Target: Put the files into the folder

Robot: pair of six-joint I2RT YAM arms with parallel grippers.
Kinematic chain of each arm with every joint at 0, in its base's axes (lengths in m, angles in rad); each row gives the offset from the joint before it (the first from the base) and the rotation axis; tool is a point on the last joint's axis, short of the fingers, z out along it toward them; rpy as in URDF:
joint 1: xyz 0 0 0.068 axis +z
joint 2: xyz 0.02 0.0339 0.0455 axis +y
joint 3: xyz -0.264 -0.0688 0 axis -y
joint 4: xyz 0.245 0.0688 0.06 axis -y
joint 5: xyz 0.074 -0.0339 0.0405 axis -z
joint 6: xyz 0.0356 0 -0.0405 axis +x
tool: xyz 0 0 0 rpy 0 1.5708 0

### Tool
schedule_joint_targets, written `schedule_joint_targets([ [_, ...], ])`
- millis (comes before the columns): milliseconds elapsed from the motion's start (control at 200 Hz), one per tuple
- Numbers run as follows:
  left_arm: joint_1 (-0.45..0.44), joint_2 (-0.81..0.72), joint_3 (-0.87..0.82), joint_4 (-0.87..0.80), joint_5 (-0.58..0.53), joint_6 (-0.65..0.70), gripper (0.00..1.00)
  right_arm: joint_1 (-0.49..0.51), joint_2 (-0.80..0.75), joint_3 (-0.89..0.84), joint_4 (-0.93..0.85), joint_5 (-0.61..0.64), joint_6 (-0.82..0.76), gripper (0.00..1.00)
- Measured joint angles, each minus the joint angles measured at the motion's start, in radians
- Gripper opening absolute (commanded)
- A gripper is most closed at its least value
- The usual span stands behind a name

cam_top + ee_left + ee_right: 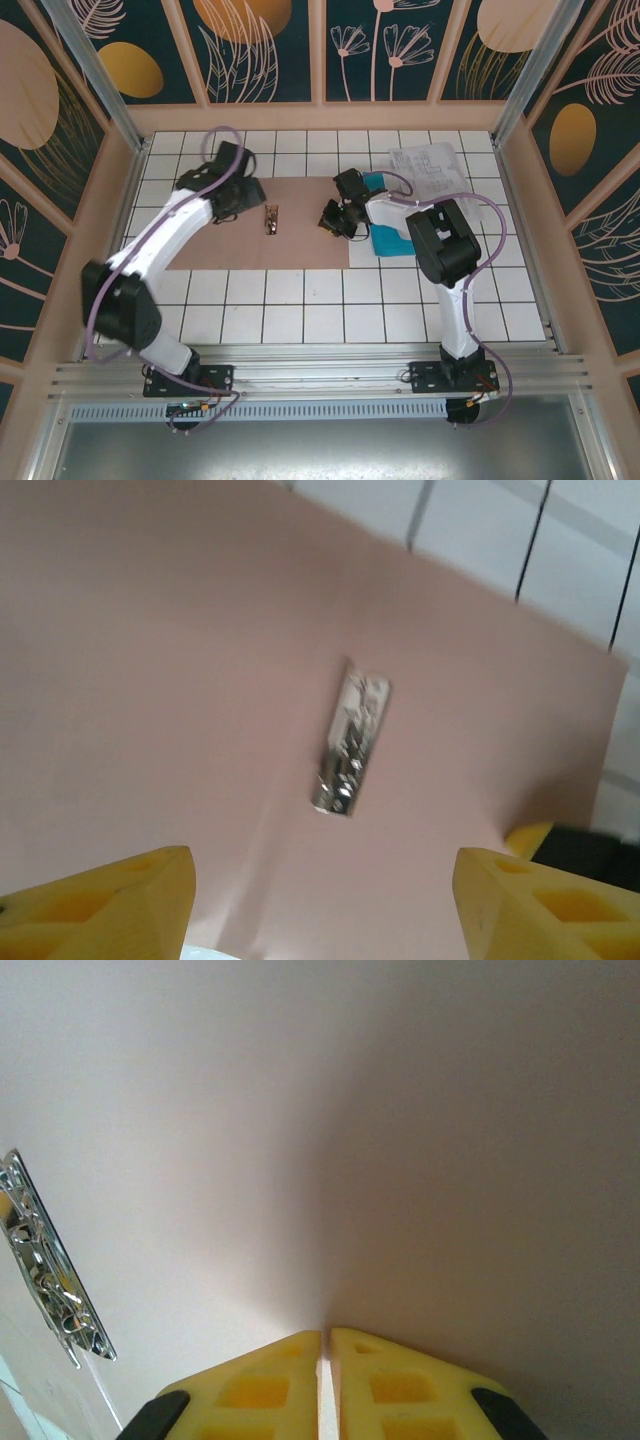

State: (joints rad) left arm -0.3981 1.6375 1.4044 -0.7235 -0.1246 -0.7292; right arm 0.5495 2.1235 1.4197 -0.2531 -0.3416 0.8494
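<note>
The pinkish-brown folder (300, 245) lies spread open on the tiled table, a shiny metal clip (272, 220) at its middle. The files lie to its right: white printed sheets (432, 165) at the back right and a cyan-blue sheet (387, 246) partly under the right arm. My left gripper (243, 205) hovers over the folder's left half, open and holding nothing; its yellow fingers (130, 895) stand wide apart with the clip (350, 738) ahead. My right gripper (331, 220) is at the folder's right edge, nearly shut and empty; the gripper (325, 1336) shows only a sliver between its fingers.
Wooden walls and aluminium posts box in the table on three sides. White tiles (300, 300) lie bare in front of the folder, between it and the arm bases. The right arm's forearm (442, 240) hangs over the cyan sheet.
</note>
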Motion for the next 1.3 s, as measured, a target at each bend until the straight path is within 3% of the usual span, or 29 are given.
schedule_joint_targets([
  [155,-0.068,0.237,0.097,0.005,0.047,0.077,0.66,-0.001,-0.001,0.031,-0.06,0.0,-0.035,0.18],
  [360,-0.136,0.41,0.203,0.019,0.082,0.119,0.54,-0.049,-0.101,0.006,-0.069,-0.003,-0.04,0.23],
  [575,-0.193,0.539,0.303,0.058,0.114,0.119,0.44,-0.217,-0.335,-0.106,-0.055,0.005,-0.04,0.23],
  [701,-0.222,0.614,0.327,0.069,0.115,0.122,0.43,-0.327,-0.389,-0.195,-0.051,0.014,-0.041,0.23],
  [1296,-0.31,0.632,0.333,0.161,0.121,0.112,0.41,-0.341,-0.376,-0.434,-0.058,0.061,-0.033,0.22],
])
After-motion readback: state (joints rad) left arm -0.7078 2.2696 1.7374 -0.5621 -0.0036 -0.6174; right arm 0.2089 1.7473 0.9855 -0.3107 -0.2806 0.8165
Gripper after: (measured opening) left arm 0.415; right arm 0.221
